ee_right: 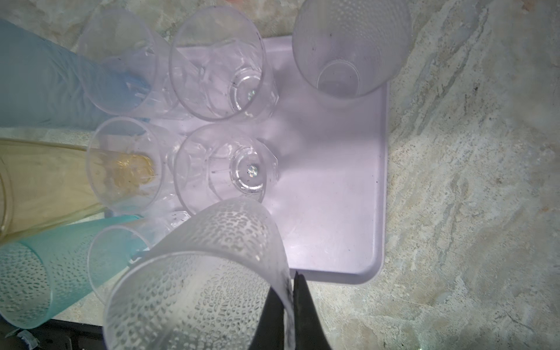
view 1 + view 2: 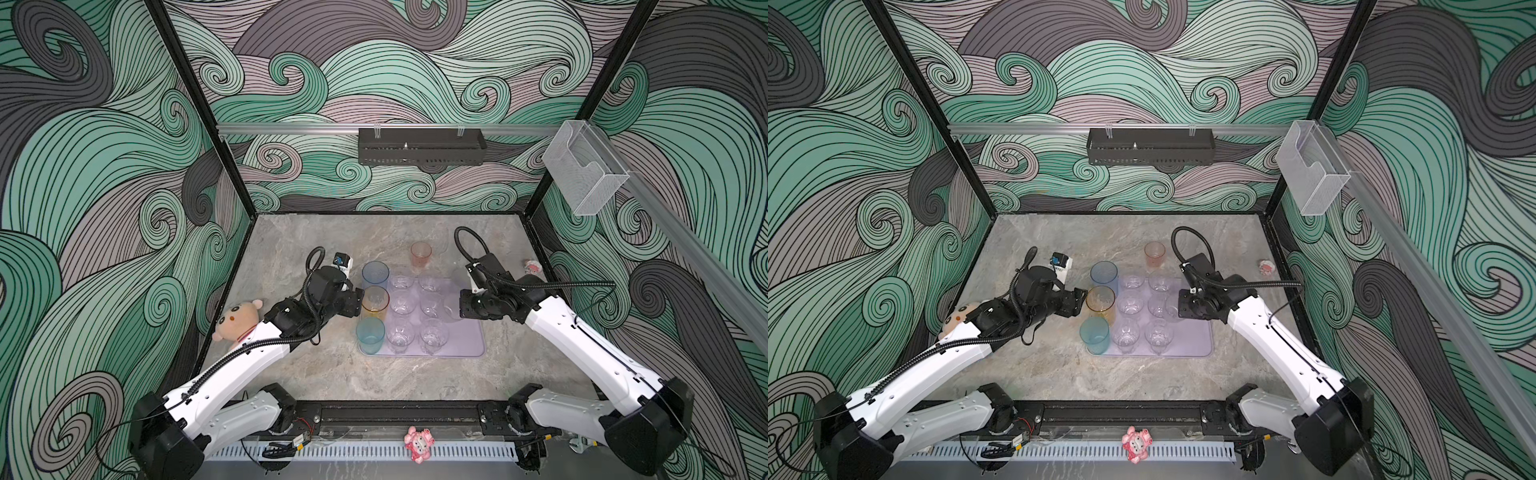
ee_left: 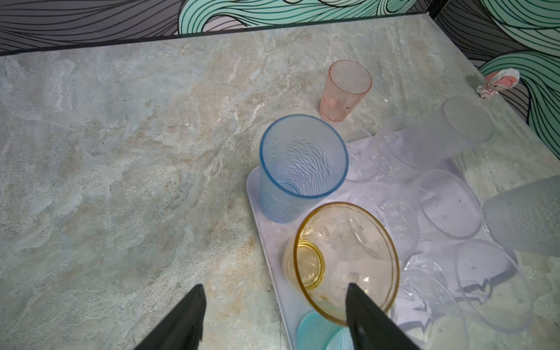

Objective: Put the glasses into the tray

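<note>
The right hand [image 1: 286,291] is clamped on the rim of a frosted glass [image 1: 197,272], one finger inside the wall and one outside. That glass leans over the tray [image 1: 333,181], directly below the hand; whether its base touches the tray cannot be told. Ahead of this hand stand six clear glasses [image 2: 415,309] in two rows on the tray, and off to the hand's side, at the tray's far corner, a second frosted glass [image 1: 351,45] stands upright.

The left hand [image 3: 274,286] is spread wide and holds nothing. The amber glass [image 3: 345,260] stands just ahead of its fingertips, on the tray's edge nearest this hand. The blue glass [image 3: 300,163] stands beside the amber one, and the teal glass [image 2: 370,334] on the amber one's other side. The pink glass [image 3: 345,91] stands farther out from the hand, on the bench [image 3: 121,151], just off the tray.
</note>
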Tool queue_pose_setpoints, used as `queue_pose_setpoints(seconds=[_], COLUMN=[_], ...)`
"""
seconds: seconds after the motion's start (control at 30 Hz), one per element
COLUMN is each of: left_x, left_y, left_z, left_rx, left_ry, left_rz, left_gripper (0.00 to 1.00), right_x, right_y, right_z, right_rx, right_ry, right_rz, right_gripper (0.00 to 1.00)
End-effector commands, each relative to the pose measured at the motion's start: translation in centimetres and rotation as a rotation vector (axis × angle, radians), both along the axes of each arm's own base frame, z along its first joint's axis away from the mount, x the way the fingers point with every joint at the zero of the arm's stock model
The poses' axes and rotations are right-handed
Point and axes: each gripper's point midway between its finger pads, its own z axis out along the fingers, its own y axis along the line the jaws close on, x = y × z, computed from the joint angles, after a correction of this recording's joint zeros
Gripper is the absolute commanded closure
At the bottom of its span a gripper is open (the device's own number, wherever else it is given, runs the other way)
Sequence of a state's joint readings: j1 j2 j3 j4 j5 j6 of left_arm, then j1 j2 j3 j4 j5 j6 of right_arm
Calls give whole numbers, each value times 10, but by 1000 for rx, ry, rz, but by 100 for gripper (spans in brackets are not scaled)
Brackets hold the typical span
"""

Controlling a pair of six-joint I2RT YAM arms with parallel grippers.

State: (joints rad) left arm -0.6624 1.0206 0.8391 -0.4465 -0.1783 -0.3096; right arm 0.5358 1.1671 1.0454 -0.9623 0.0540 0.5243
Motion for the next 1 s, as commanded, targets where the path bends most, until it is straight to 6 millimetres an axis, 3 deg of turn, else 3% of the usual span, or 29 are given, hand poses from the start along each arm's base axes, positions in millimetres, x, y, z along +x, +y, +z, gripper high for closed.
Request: queue_pose_setpoints(seconds=[0.0, 0.17, 0.37, 0.63, 0.97], left_x=[-11, -18, -20, -16, -9], left_y=[0, -7, -2, 0, 15], left_z=[-6, -8, -11, -19, -20], left_rx=[15, 35, 65, 97, 149], left_ry=[24, 22, 13, -10, -54], left_rz=[12, -10, -11, -14, 55], left_gripper=[25, 25, 25, 25, 24], right_x=[-14, -9, 2, 26, 54], right_y=[-14, -29, -41, -57, -56], right_z=[-13, -21, -24, -38, -66], right_rx=[-53, -139, -155, -213, -205], right_ry=[36, 28, 40, 39, 79], right_rz=[-22, -47, -86, -141, -151], right_gripper=[98, 99, 99, 99, 98])
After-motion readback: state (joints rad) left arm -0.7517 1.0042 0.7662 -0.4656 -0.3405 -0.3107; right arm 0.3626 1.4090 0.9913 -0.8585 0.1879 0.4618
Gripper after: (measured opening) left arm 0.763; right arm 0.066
